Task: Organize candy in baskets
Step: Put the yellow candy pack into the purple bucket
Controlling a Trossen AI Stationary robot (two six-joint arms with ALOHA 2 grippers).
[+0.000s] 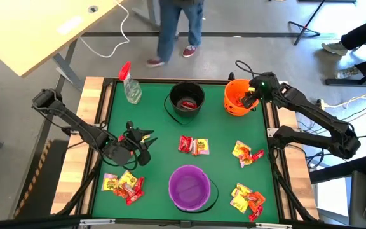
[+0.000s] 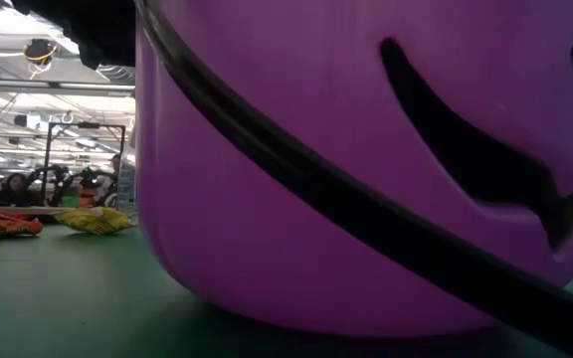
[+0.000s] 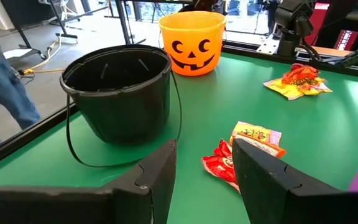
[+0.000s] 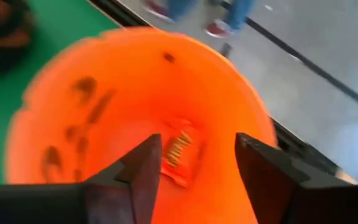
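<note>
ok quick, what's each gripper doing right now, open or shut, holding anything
Left gripper: open, empty, raised over the table near the black bucket.
Right gripper: open over the orange bucket, a red packet below it.

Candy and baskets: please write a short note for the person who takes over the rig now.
Right claw: open, over the orange bucket, a red packet lying inside below it.
Left claw: open and empty, raised over the mat, facing the black bucket.
Done: red candy lies in the black bucket; the one packet lies in the orange.
Left: purple bucket looks empty. Five piles remain on the mat: centre, near left, right, near right, under the left claw.
</note>
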